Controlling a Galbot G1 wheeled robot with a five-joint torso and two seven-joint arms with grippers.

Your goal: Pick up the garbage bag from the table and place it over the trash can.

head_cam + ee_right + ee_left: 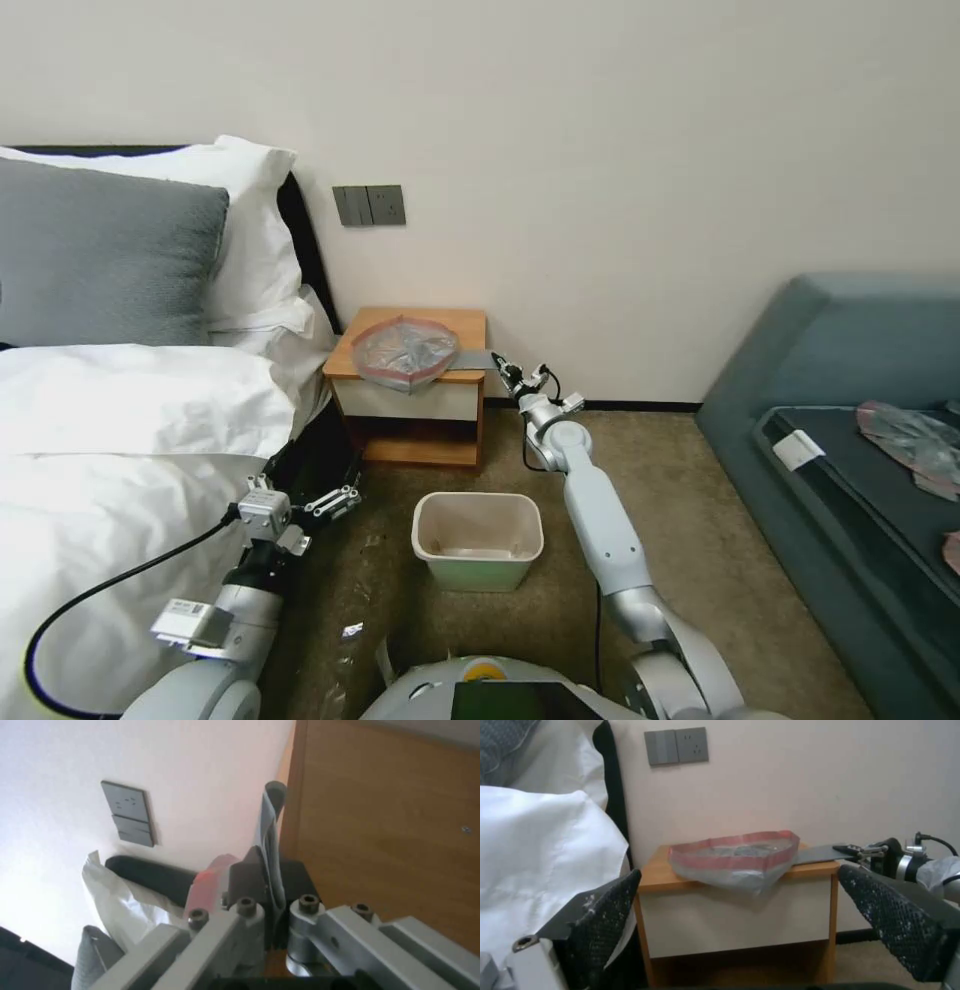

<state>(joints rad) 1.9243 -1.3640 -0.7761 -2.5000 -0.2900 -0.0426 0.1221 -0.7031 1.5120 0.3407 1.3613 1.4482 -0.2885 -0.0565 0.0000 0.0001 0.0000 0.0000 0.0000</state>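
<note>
Right gripper (497, 359) reaches to the right-hand edge of the table (470, 322), its fingers (260, 877) pinched together on a flat grey strip (820, 853) that runs from the garbage bag (405, 352) out past that edge. The bag lies open-mouthed on the tabletop, pinkish-red rim up, its wrinkled pouch drooping over the table's front edge onto the white drawer front (730, 918). Bare wood shows behind and to the left of the bag; the wall with its grey socket plate (369, 205) stands directly behind the table. The trash can (478, 540) stands upright on the carpet in front of the table, well apart from it, mouth uncovered. Left gripper (335, 500) hangs low beside the bed (120, 420), left of the can, fingers (890, 915) spread wide and holding nothing.
</note>
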